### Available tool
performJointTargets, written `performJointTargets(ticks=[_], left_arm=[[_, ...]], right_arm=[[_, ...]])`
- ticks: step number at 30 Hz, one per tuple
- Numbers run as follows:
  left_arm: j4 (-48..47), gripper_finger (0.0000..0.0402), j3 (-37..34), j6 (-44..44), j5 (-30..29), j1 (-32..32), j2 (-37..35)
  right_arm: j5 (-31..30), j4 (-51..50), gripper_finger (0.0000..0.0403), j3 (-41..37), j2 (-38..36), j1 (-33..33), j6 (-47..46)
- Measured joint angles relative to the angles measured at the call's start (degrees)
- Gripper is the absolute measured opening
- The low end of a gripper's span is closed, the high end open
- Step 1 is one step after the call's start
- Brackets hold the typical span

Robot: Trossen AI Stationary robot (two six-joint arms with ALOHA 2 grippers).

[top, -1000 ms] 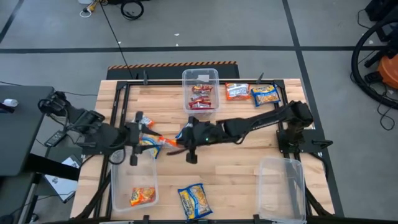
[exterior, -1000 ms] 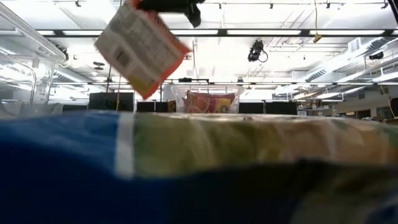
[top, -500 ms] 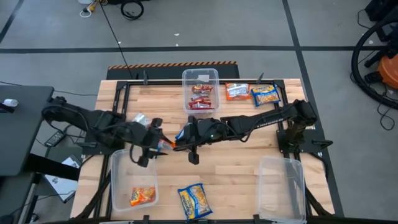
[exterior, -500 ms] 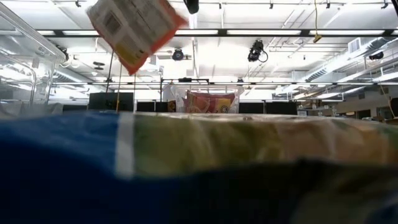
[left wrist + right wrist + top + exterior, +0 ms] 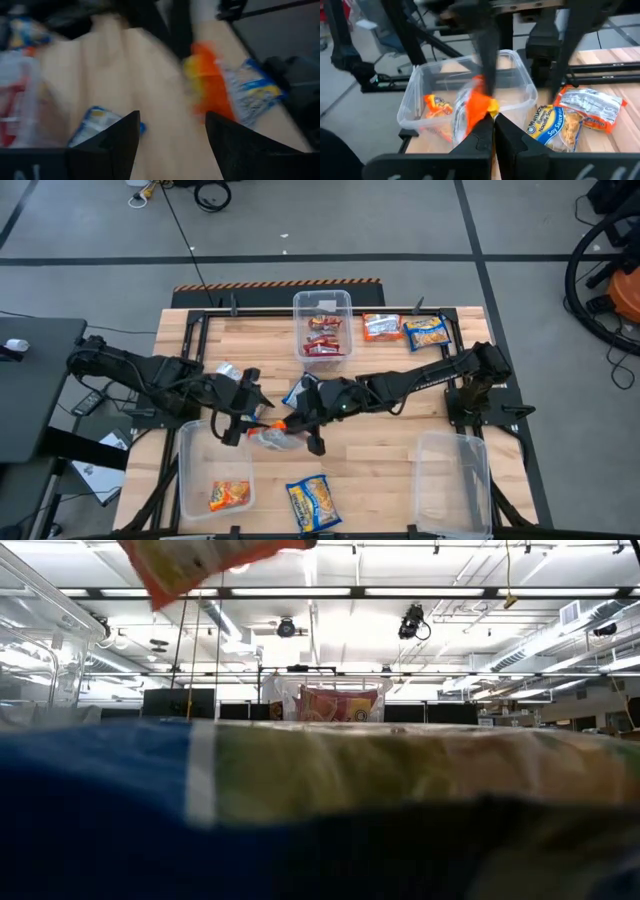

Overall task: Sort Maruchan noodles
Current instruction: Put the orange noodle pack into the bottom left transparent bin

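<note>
The right pincer (image 5: 290,423) is clamped shut on the corner of an orange Maruchan packet (image 5: 272,436), which hangs above the wooden counter (image 5: 390,440) near its middle, just off the far right corner of the near-left clear bin (image 5: 186,470). From above, the packet's long axis lies roughly across the counter, trailing from the gripped orange end toward the left arm; in the low view only its lower edge (image 5: 195,565) shows at the top, tilted. In the right wrist view it dangles from the closed fingertips (image 5: 485,131), orange corner uppermost.

The left pincer (image 5: 243,406) stands just beside the packet with its fingers (image 5: 112,145) spread wide and nothing between them.

One orange packet (image 5: 229,495) lies flat in the near-left bin. A blue-and-yellow packet (image 5: 308,503) lies on the counter at the near edge, long axis angled toward the near right. Red packets (image 5: 324,340) sit in the far middle bin (image 5: 300,308). Beside that bin, an orange packet (image 5: 381,327) and another blue-and-yellow packet (image 5: 427,332) lie side by side, long axes across the counter. The near-right bin (image 5: 450,485) stands well apart.
</note>
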State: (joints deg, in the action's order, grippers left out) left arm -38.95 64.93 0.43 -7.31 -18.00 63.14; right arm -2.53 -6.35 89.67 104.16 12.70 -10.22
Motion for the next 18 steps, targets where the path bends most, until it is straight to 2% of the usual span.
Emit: performJointTargets(ticks=[11, 14, 18], left_arm=[[0.8, 0.0283, 0.0, -7.3, 5.9, 0.7, -1.8], [0.9, 0.0288, 0.0, -7.4, 8.8, 1.1, -0.9], [0.3, 0.0288, 0.0, -7.5, 9.0, 1.2, 1.9]], right_arm=[[-0.7, -0.1, 0.0009, 0.0, 0.0, -0.2, -0.3], [-0.9, 0.4, 0.0009, 0.0, 0.0, -0.7, -0.3], [-1.0, 2.8, 0.0009, 0.0, 0.0, -1.3, -0.2]])
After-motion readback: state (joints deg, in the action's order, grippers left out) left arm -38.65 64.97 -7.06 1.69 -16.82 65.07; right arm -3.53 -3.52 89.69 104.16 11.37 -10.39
